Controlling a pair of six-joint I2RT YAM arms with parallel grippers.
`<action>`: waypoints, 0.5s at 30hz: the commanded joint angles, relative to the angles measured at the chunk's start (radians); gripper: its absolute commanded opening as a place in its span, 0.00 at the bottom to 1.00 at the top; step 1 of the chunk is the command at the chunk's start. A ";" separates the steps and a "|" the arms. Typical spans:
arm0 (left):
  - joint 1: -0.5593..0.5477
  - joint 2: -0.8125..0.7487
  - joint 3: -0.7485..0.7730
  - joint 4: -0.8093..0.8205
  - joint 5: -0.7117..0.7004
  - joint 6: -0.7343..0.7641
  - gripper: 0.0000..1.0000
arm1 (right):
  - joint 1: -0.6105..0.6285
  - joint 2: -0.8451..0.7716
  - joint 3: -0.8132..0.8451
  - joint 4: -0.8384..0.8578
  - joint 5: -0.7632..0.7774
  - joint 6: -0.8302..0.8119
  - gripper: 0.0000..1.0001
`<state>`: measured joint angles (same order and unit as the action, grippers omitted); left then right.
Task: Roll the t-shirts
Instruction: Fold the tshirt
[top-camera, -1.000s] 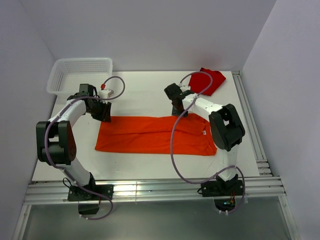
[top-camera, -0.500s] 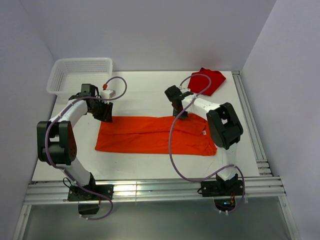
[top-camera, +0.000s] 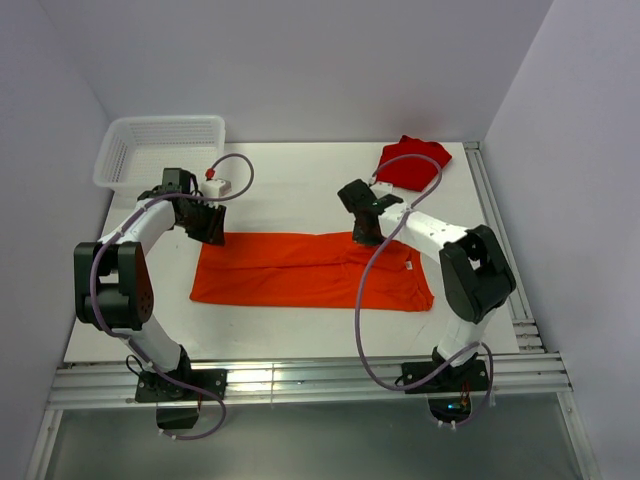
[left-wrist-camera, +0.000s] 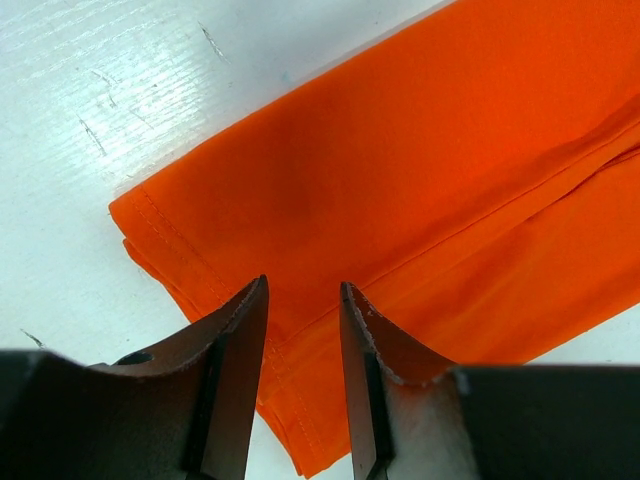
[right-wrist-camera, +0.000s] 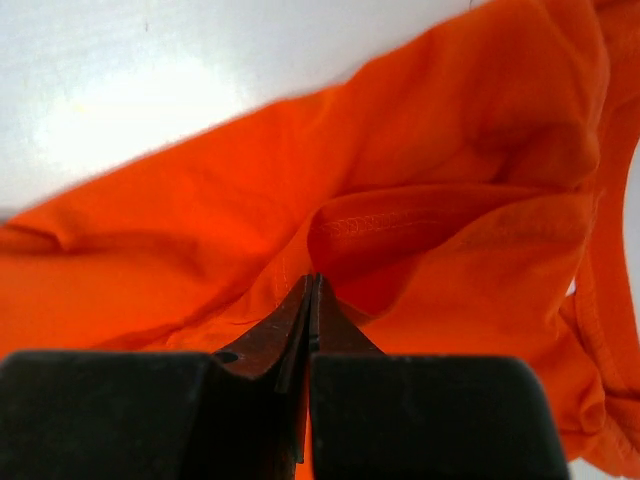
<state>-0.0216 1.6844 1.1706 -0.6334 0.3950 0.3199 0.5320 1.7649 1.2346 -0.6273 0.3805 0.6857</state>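
Pale walls are closing in a white counter (top-camera: 290, 190), and from above an orange t-shirt (top-camera: 310, 270) is lying across its middle, folded into a long band running left to right, ready for rolling. A red t-shirt (top-camera: 410, 165) is waiting as a loose heap in the far right corner, and a white basket (top-camera: 160, 150) is sitting in the far left corner. The left arm (top-camera: 135, 220) is holding the left jaws over the band's far-left corner, while the right arm (top-camera: 430, 228) is setting the right jaws on the band's far edge towards its right end, probably to straighten that edge. In the left wrist view the left jaws are standing narrowly apart and gripping nothing, poised just above the stitched hem of the orange t-shirt (left-wrist-camera: 420, 170) where it is meeting the bare counter (left-wrist-camera: 90, 90), seemingly lining up a grab. In the right wrist view the right jaws are pressing together with no gap, and the orange t-shirt (right-wrist-camera: 450, 130) is puckering towards their tips, so they are probably pinching a fold by a sleeve hem.
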 joint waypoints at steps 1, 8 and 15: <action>-0.006 -0.008 -0.005 0.003 0.004 0.018 0.40 | 0.043 -0.073 -0.044 0.018 0.032 0.057 0.00; -0.009 -0.012 -0.015 0.003 -0.002 0.024 0.40 | 0.106 -0.140 -0.138 0.031 0.040 0.136 0.00; -0.011 -0.020 -0.034 0.008 -0.005 0.028 0.40 | 0.169 -0.189 -0.231 0.044 0.047 0.222 0.00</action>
<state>-0.0242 1.6840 1.1454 -0.6338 0.3939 0.3283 0.6743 1.6333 1.0317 -0.6079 0.3878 0.8387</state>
